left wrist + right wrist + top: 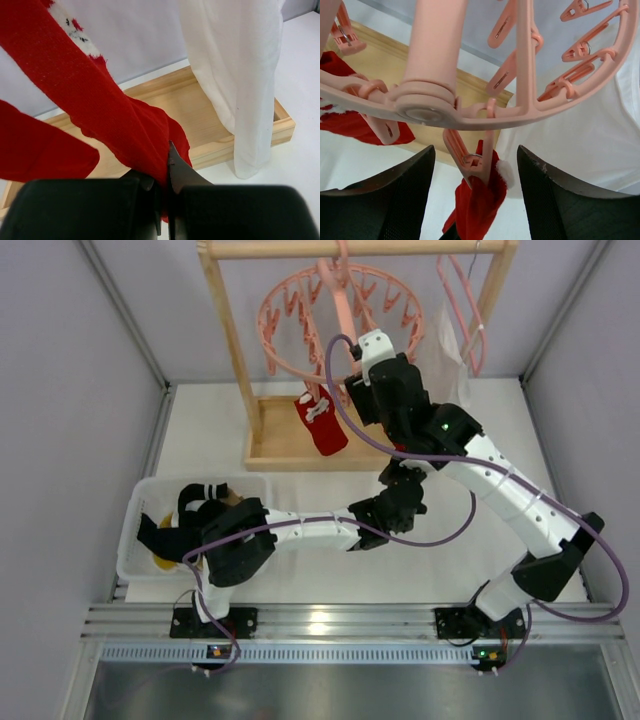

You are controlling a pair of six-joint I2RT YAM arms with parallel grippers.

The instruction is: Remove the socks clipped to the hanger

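The pink ring hanger hangs from the wooden rack. My right gripper is up under it and open. In the right wrist view its fingers stand on either side of a pink clip, not touching it, and the clip grips a red sock. My left gripper is lower and shut on that sock's lower end, which is stretched taut up to the left. A second red sock hangs clipped at the ring's left and shows in both wrist views.
A white cloth garment hangs just right of the socks on a plain pink hanger. The wooden rack base lies below. A white bin at the left holds dark socks and something yellow.
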